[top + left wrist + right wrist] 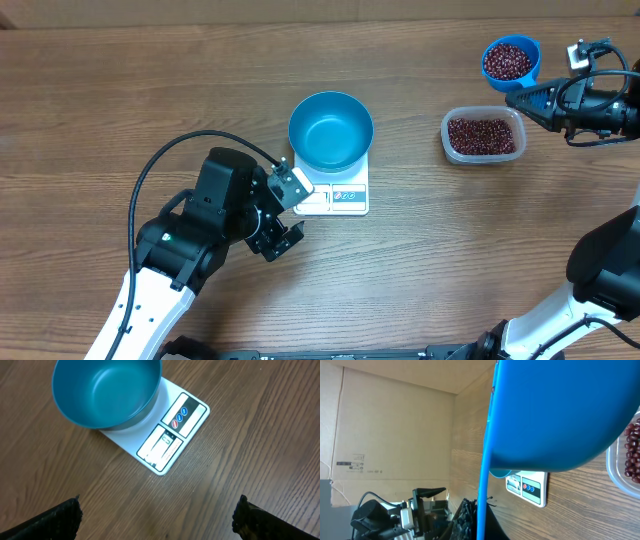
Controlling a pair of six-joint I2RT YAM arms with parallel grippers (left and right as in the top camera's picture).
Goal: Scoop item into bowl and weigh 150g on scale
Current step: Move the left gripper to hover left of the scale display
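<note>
At upper right my right pincer (515, 98) grasped the scoop (537, 49) of beans (507, 62); left pincer (296, 213) was released near the scale (345, 198).

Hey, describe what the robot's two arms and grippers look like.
The left arm and right arm have white lower links and black wrist housings. A looping black cable and a small green light mark the left arm. The left gripper and right gripper have black fingers.

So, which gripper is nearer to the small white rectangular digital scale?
Left. The left gripper sits open beside the scale; the right gripper is far to its right, shut on the blue plastic scoop of red-brown beans.
</note>
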